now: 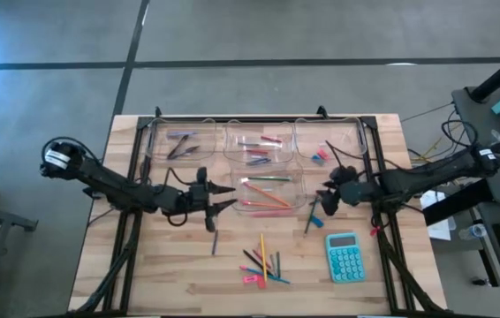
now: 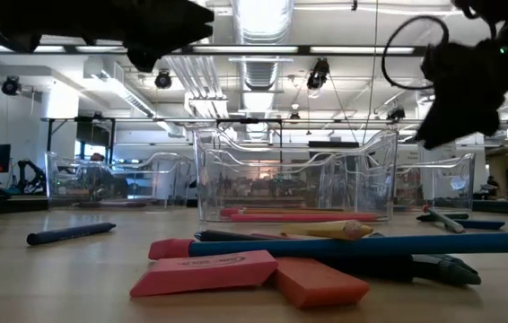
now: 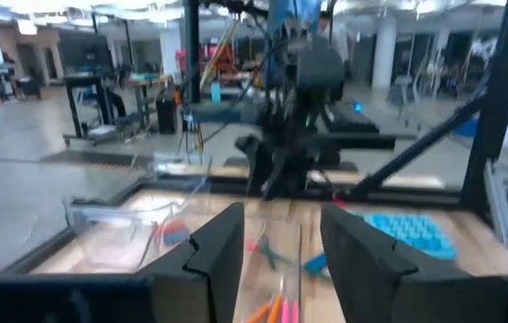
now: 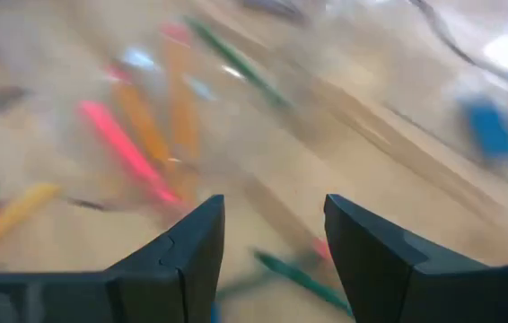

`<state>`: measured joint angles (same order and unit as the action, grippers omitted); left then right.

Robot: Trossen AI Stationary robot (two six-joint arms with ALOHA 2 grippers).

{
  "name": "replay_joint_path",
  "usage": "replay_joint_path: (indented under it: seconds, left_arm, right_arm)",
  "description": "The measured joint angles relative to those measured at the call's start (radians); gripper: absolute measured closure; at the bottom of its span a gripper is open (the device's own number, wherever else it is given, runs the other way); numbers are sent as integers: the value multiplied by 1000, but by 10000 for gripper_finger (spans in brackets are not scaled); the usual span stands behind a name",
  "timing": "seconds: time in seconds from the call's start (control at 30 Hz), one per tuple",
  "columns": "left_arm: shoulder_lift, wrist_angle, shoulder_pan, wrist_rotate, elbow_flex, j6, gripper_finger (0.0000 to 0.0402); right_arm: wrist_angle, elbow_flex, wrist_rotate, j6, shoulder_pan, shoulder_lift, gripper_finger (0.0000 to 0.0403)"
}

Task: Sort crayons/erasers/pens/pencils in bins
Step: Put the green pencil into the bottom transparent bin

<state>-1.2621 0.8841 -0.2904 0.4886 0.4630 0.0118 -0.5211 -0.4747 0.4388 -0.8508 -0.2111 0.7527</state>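
Note:
Four clear bins stand on the wooden table. Three are in a far row: the left one (image 1: 155, 141) holds dark pens (image 1: 182, 144), the middle one (image 1: 230, 146) holds crayons (image 1: 263, 146), and the right one (image 1: 360, 141) holds erasers (image 1: 321, 156). A fourth bin (image 1: 300, 181) in front of them holds pencils (image 1: 268, 196). My left gripper (image 1: 228, 198) hovers open at this bin's left side, pointing level toward the right (image 3: 281, 224). My right gripper (image 1: 325, 201) hovers open at the bin's right side, tilted down (image 4: 275, 211). Nothing is between either pair of fingers.
A loose heap of pencils, pens and erasers (image 1: 263, 265) lies near the front edge, with two pink erasers (image 2: 205, 272) closest to the low camera. A dark pen (image 1: 215, 240) lies on the left, and a green pen (image 1: 314, 219) lies beside a teal calculator (image 1: 345, 256).

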Motion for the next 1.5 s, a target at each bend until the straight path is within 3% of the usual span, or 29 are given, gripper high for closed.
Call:
replay_joint_path:
  seconds: [0.23,0.73,1.23,1.5]
  left_arm:
    - [-7,4,3,0,-4,-2,268]
    - [-19,-2,-15,-10,-22,-33,268]
    - [-19,-3,-15,-12,-24,-32,268]
    - [-18,-3,-15,-12,-26,-32,268]
  right_arm:
    - [-66,52,8,-258,1,53,220]
    - [11,85,-1,-447,67,240,220]
    - [215,82,-87,-379,151,412,220]
    - [217,65,-110,-290,151,385,220]
